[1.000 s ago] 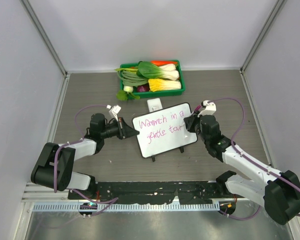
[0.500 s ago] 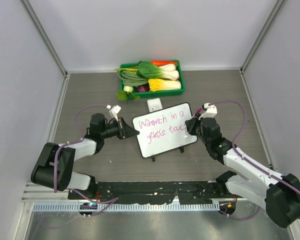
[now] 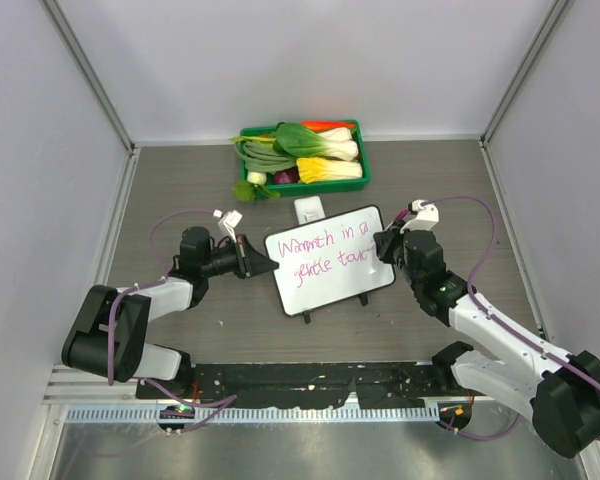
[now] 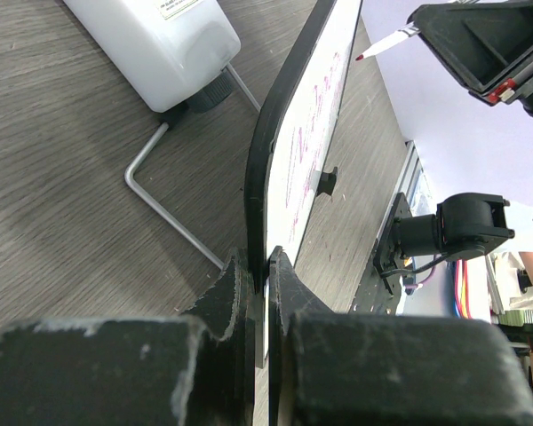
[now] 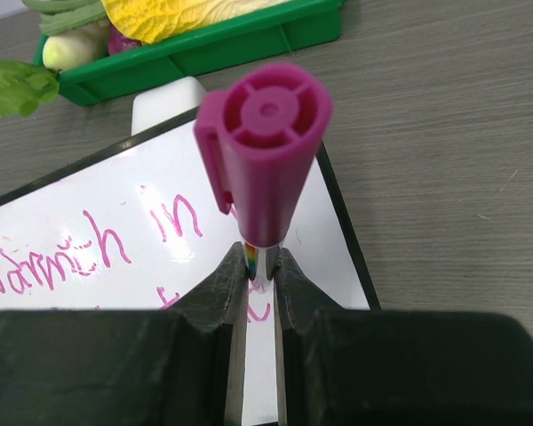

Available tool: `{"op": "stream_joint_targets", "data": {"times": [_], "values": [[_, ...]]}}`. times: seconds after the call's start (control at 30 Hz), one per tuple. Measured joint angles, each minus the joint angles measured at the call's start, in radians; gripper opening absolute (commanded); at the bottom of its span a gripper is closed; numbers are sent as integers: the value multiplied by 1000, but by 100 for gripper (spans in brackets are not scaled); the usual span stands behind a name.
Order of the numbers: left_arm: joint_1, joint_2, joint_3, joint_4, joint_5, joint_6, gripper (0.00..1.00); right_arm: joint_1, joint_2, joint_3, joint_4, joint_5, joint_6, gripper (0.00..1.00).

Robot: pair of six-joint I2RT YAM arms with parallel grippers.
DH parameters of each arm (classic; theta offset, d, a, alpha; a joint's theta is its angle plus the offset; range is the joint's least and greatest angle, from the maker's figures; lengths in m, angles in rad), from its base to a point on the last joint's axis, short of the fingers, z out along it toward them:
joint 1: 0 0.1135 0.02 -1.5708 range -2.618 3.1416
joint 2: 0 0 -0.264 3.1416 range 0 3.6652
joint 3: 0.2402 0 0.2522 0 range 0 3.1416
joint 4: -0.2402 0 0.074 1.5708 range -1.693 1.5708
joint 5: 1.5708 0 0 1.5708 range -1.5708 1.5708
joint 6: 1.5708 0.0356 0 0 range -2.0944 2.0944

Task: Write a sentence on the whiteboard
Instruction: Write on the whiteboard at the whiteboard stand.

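Pink sentence (image 3: 320,244) crosses the whiteboard (image 3: 330,285) mid-table, just near the green tray (image 3: 364,170). Left gripper (image 4: 256,266) pinches its left edge; right gripper (image 5: 262,262) clamps the marker (image 5: 265,151). Light tip pressure on a steady board should finish the second line cleanly.

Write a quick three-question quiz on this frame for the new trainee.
1. True or false: the left gripper clamps the whiteboard by its edge.
2. The marker in the right gripper is: A magenta, B black, C green.
3. How many lines does the sentence span?
Key: 1 true; 2 A; 3 two.
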Motion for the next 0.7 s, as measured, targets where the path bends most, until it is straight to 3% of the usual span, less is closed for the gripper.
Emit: {"op": "stream_joint_targets", "data": {"times": [0.7], "values": [[0,0,0,0,0,0,0,0,87,64,16,48,-24,1]]}}
